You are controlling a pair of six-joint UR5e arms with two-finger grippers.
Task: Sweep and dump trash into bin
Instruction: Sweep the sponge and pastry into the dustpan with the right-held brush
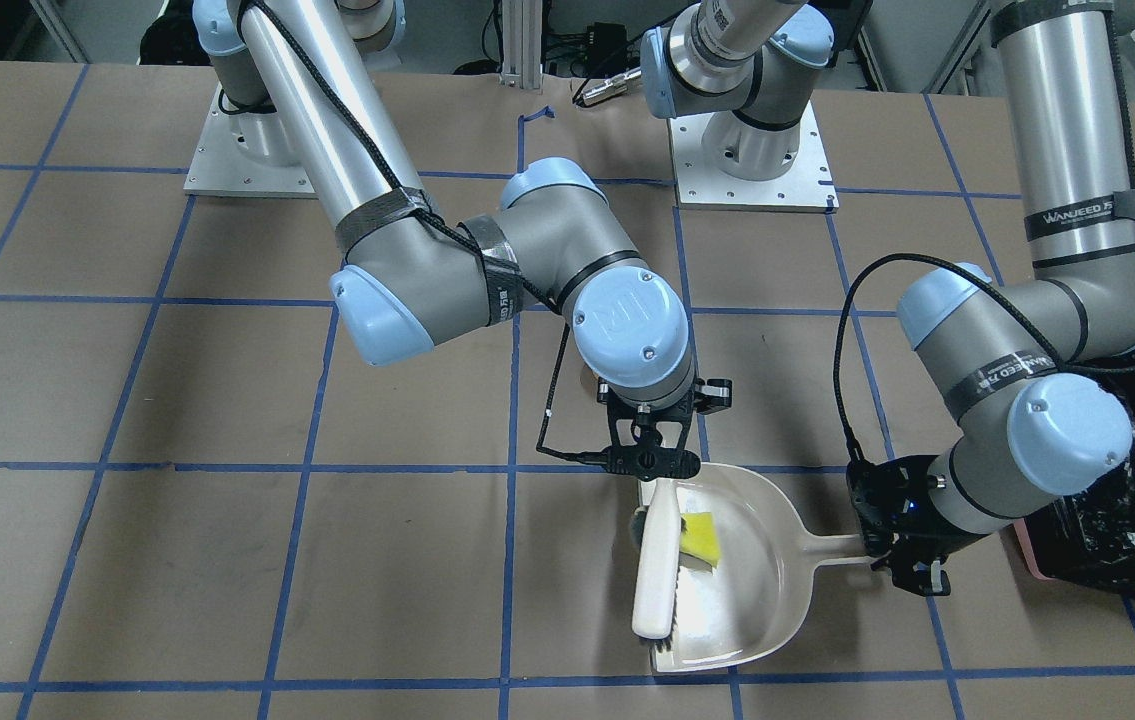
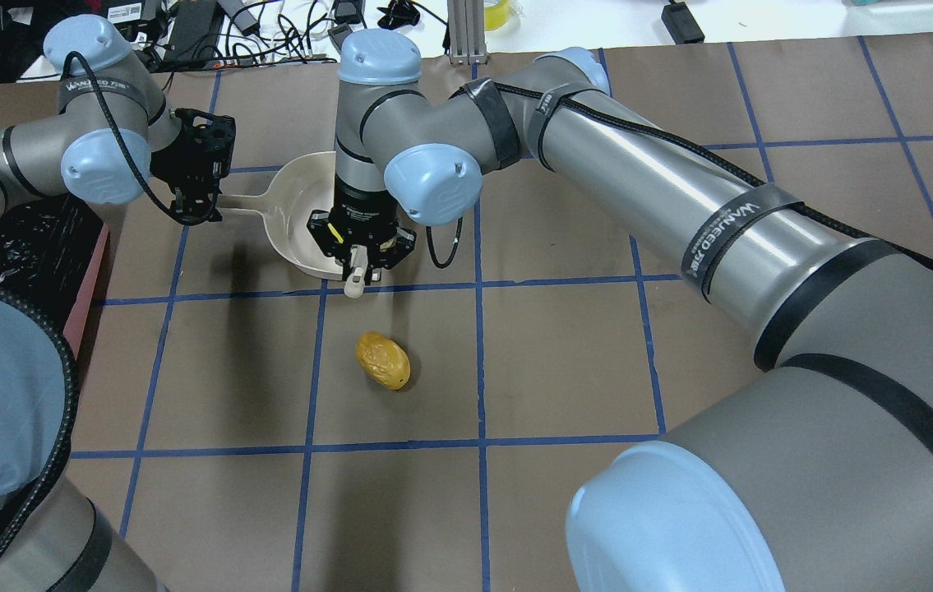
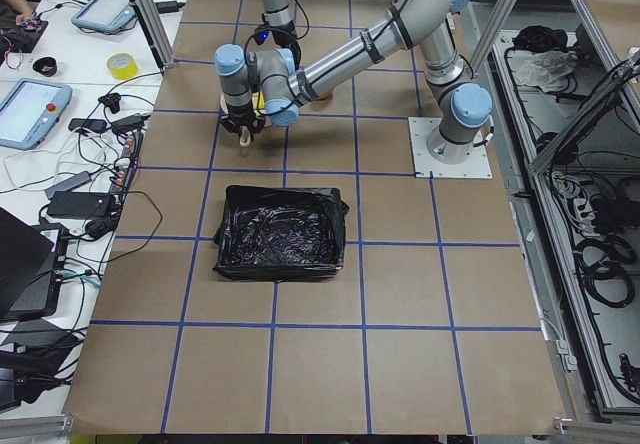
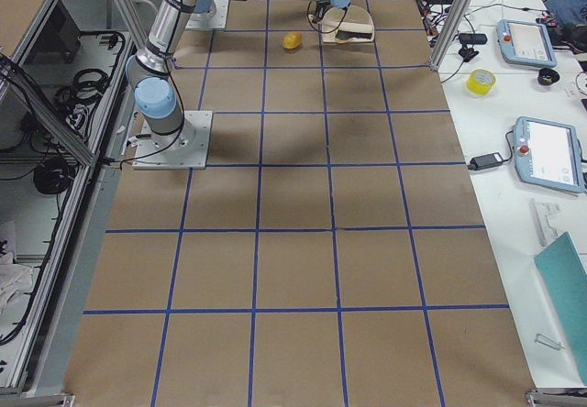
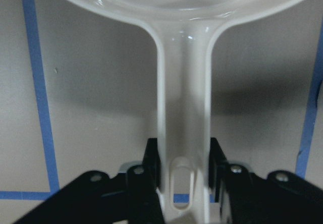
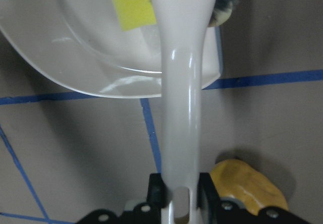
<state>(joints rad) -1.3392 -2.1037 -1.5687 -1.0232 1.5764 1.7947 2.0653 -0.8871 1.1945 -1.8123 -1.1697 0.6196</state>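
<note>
My left gripper point(image 1: 902, 562) is shut on the handle of the beige dustpan point(image 1: 767, 585), which has its handle raised off the table; the wrist view shows the fingers point(image 5: 151, 161) clamping the handle. My right gripper point(image 1: 654, 462) is shut on the handle of a white brush point(image 1: 655, 575), which is held up at the dustpan's mouth. The yellow-green wedge point(image 1: 700, 538) lies inside the dustpan beside the brush. The orange-yellow lump point(image 2: 383, 360) sits on the table on the robot's side of the dustpan. The bin point(image 1: 1122, 520), with its black bag, stands by the left arm. The bread piece is not visible.
The brown table top point(image 2: 565, 362) carries a blue tape grid. The two arm base plates point(image 1: 752, 160) are at the robot's edge. The bin's pink side point(image 2: 86, 284) is close to the left elbow. Tablets and a tape roll lie on the operators' side bench point(image 3: 60, 94).
</note>
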